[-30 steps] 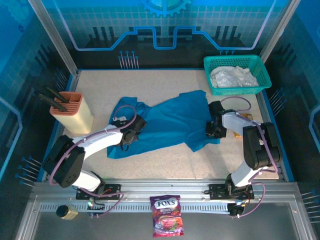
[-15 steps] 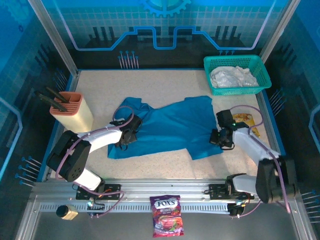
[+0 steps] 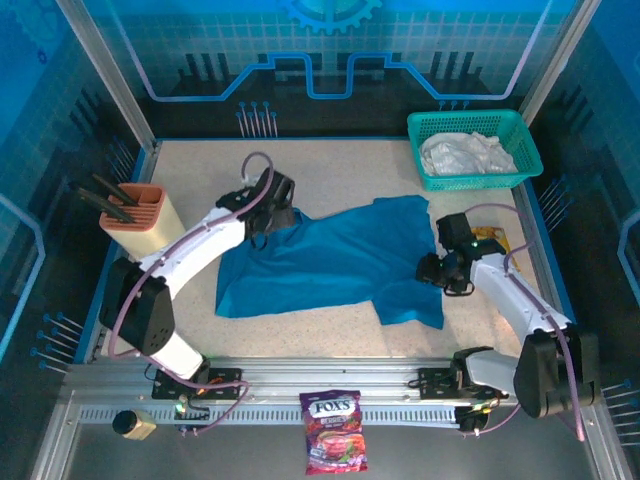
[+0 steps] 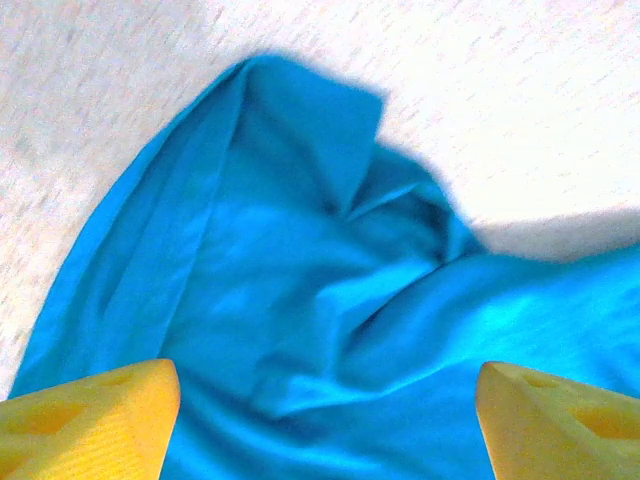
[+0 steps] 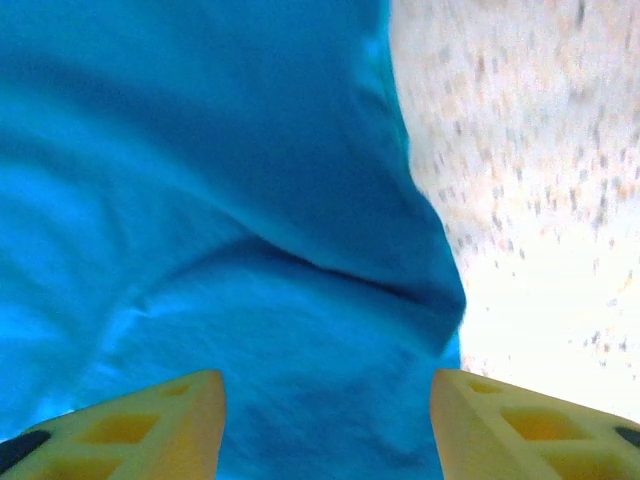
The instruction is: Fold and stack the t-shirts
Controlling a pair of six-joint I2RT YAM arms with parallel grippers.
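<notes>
The teal-blue t-shirt lies spread and wrinkled across the middle of the table. My left gripper hovers over its far left corner. In the left wrist view the left gripper is open, with its yellow fingers wide apart above bunched blue cloth. My right gripper sits at the shirt's right edge. In the right wrist view the right gripper is open over the blue cloth, with nothing pinched. The white t-shirt lies crumpled in the basket.
A teal-green mesh basket stands at the far right corner. A tan holder with dark handles is at the left. A yellow snack packet lies by the right arm. A purple candy bag and a small jar sit on the front rail.
The left gripper moved from the shirt's left middle to its far left corner. The right gripper opened and let go of the shirt's right edge, which now lies flatter.
</notes>
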